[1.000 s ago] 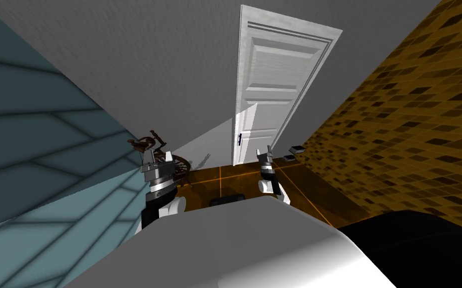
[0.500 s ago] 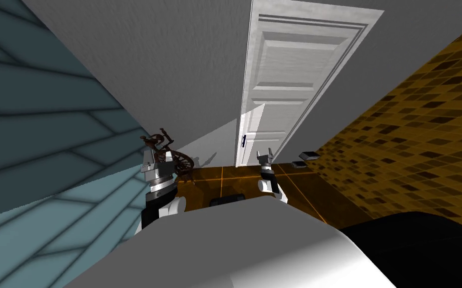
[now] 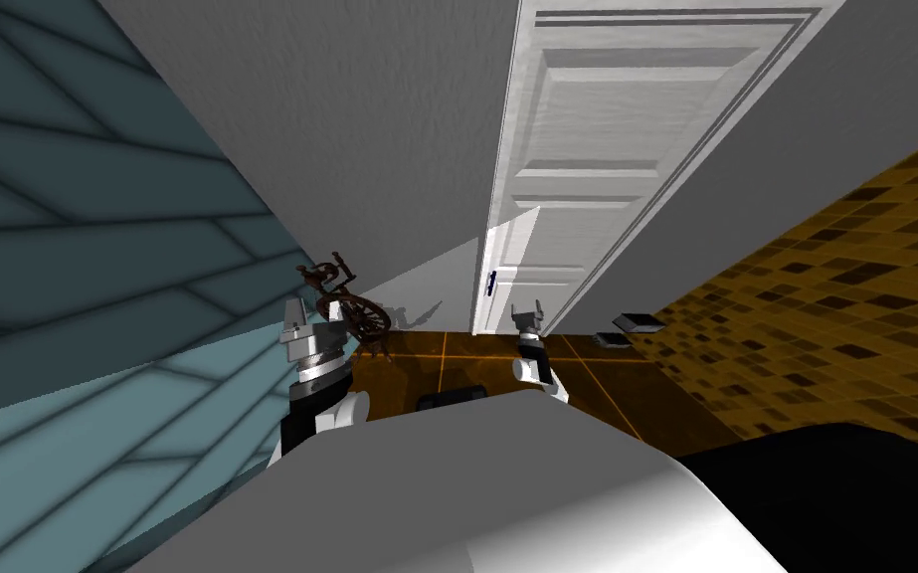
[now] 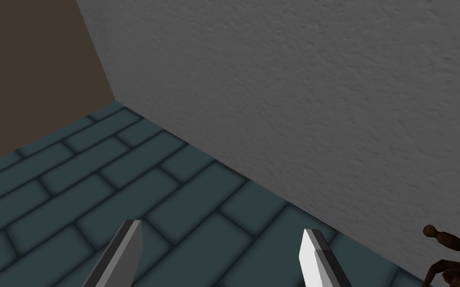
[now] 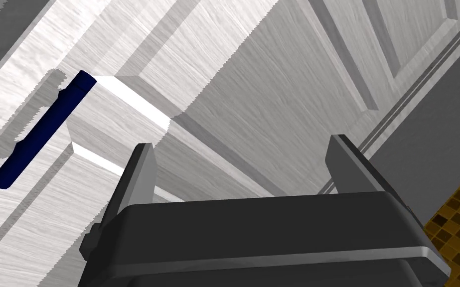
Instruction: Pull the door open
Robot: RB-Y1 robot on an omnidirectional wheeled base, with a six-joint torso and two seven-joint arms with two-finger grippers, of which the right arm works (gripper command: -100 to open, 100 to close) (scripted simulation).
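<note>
Closer now, I have the white panelled door (image 3: 566, 179) filling the upper middle. My right hand (image 5: 242, 146), fingers spread, sits lower right of its dark blue bar handle (image 5: 42, 130); closing here would likely miss it. Left hand (image 4: 222, 230) idles, spread.

Looks like a home: white panelled door (image 3: 586, 179) at 12 o'clock, teal brick wall (image 3: 69, 249) at 9, brown mosaic wall (image 3: 844, 279) at 3, orange tiled floor (image 3: 606, 388), brown spinning wheel (image 3: 365, 316) at 11.
</note>
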